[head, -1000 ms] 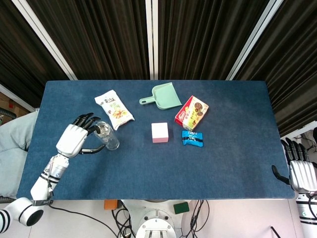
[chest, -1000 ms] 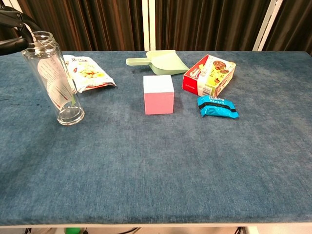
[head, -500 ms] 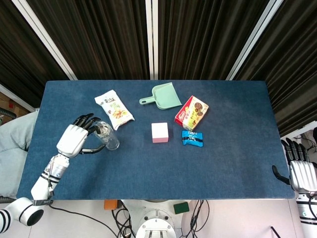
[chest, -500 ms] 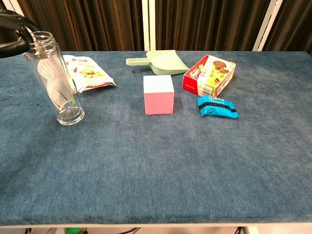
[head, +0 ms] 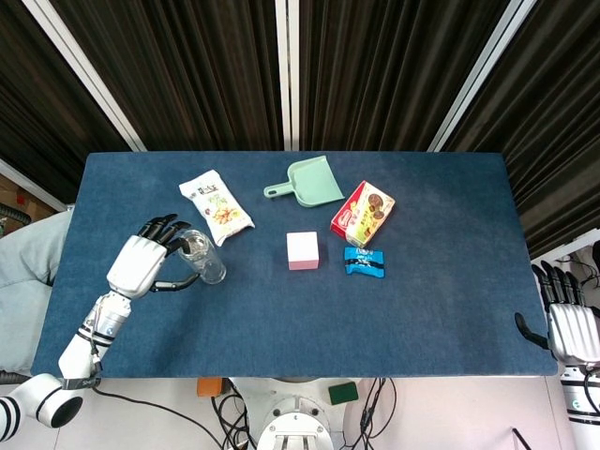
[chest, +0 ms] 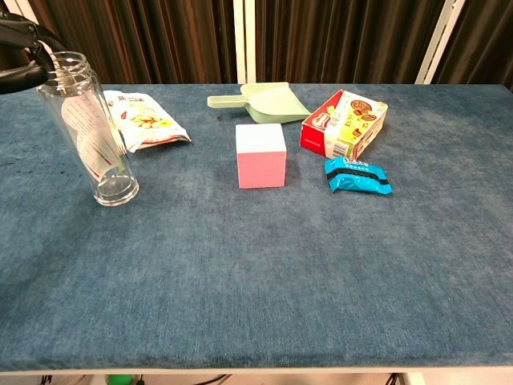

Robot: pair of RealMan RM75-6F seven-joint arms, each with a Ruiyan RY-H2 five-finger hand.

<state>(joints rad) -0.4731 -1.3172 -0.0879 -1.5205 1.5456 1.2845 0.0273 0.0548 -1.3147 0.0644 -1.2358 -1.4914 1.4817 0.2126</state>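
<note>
**Left hand at the rim of a clear glass on a blue table**

Dark ribbed curtains hang behind a table (head: 450, 309) covered in blue cloth. On its left side stands a tall clear glass (chest: 88, 128), upright and open at the top. The left hand (head: 141, 261) is just beside it, its dark fingers (head: 167, 230) spread around the upper part of the glass; in the chest view the fingertips sit at the rim, but whether they actually grip it cannot be told. Just behind the glass lies a white snack bag (head: 217, 206). Near the middle of the table stands a pink cube (chest: 260, 155), apart from the rest. Behind it lies a pale green dustpan (head: 307, 182), and to its right a red biscuit box (chest: 345, 122) with a small blue packet (chest: 358, 176) just in front. The right hand (head: 568, 323) rests off the table's right edge, fingers straight and holding nothing
</note>
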